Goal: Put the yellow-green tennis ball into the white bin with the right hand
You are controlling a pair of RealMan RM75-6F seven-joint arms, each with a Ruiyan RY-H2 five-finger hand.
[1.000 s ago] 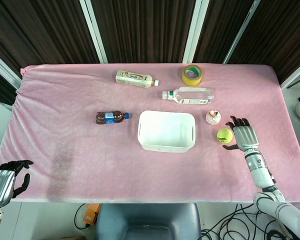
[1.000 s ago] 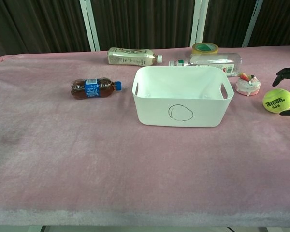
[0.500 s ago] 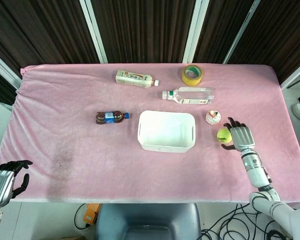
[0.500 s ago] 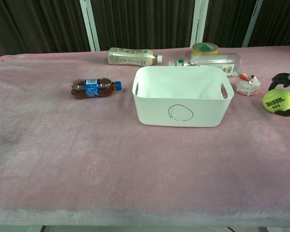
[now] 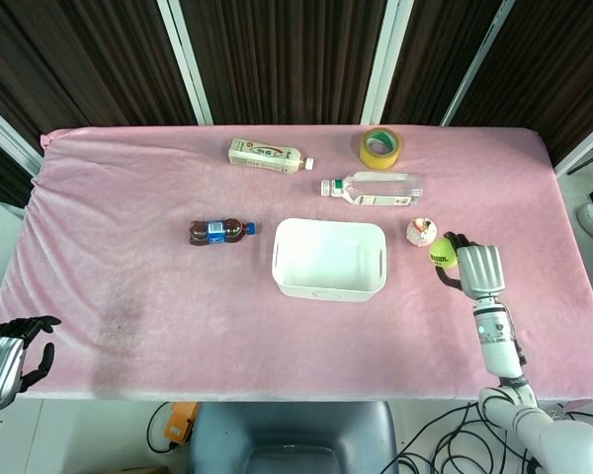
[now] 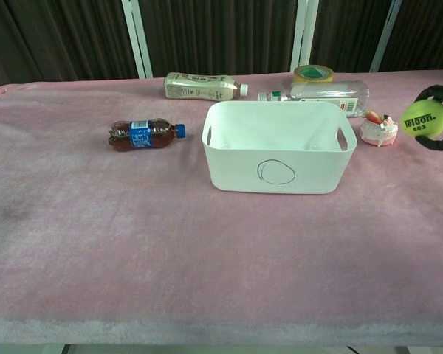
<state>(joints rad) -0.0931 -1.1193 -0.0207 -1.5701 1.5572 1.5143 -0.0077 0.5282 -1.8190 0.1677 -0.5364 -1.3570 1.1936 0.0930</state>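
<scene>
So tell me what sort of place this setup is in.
Probably a robot test station in a lab, not a home: a table under a pink fleece cloth, dark curtains behind, loose cables on the floor, and a metal robot hand holding a yellow-green tennis ball.

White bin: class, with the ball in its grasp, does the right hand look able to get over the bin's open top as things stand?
Probably yes. The right hand holds the tennis ball lifted off the cloth, beside the white bin. Only the small strawberry cake lies between them, and it sits low, so the hand could likely pass above it.
</scene>
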